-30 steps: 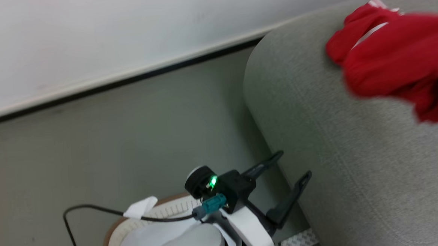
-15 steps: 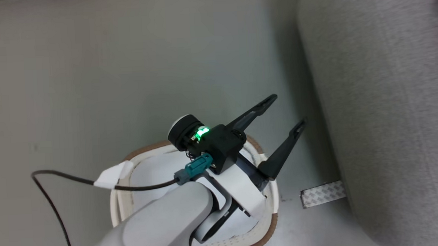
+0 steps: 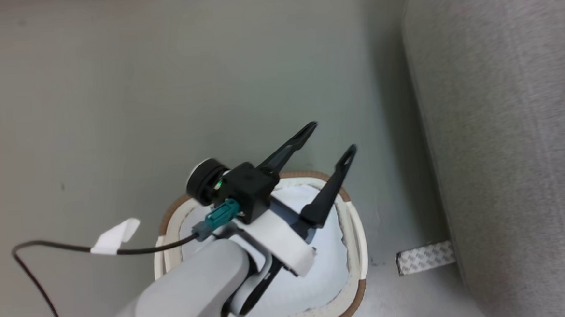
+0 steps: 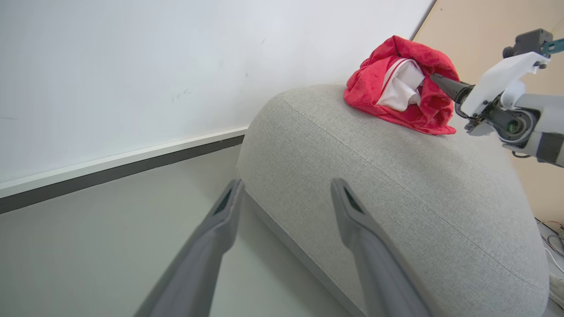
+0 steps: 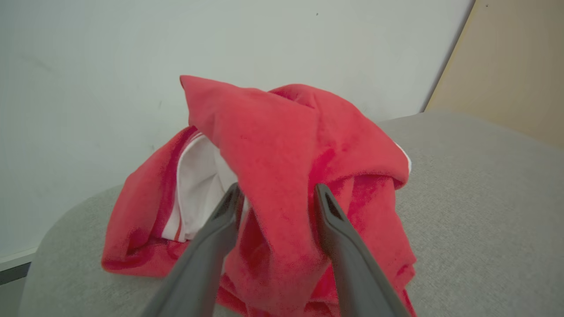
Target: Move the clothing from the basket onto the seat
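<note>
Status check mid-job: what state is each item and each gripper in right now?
clothing: heaped on the seat.
basket: upright, no clothing in the part that shows.
left gripper: open, above the basket.
right gripper: open, fingers either side of a clothing fold.

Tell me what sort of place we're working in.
Likely an indoor room staged as a living space: a grey upholstered sofa, a white laundry basket on smooth grey floor, and a plain white wall with dark skirting.
</note>
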Available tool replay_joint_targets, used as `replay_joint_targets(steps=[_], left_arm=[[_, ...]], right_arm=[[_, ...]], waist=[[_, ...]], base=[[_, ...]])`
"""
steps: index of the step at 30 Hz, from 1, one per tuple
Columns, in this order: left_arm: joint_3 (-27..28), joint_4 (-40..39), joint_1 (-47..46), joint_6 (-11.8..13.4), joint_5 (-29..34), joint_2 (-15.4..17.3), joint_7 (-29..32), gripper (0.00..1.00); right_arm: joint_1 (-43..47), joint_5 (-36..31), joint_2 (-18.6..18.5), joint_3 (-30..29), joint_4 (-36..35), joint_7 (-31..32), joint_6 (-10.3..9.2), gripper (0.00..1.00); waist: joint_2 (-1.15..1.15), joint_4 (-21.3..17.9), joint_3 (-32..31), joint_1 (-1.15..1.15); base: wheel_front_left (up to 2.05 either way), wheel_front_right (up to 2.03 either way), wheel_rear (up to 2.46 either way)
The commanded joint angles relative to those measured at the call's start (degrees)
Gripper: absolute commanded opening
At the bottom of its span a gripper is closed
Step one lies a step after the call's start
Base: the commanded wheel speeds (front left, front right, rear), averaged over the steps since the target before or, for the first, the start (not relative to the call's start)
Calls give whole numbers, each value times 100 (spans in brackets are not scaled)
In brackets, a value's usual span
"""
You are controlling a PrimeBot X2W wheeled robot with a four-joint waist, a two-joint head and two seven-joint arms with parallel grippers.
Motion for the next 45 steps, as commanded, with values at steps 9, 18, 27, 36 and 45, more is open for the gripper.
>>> replay_joint_targets(steps=[9,18,27,36,45], left_arm=[[469,200,848,287,-315,214,-100,100],[1512,126,2133,300,78,185,-99,100],[2529,368,3436,-243,690,219,-100,100],[3632,529,4273,-719,1387,-113,-100,100],[4422,672,4666,-1122,1927,-543,-101,100]], right_arm=[[1542,368,548,1266,-1445,-138,-13,100],[3588,735,912,2244,-2766,-114,-13,100],[4881,712,1003,2894,-3068,-134,-13,100],[5629,1015,1006,3301,-3047,-137,-13,100],[5623,1128,1006,3425,-2847,-138,-13,100]], waist=[[0,-167,-1403,-1],[0,344,-2714,-1],[0,796,-3419,-1],[0,947,-3694,-1],[0,945,-3786,-1]], base=[[0,0,0],[0,0,0],[0,0,0],[0,0,0],[0,0,0]])
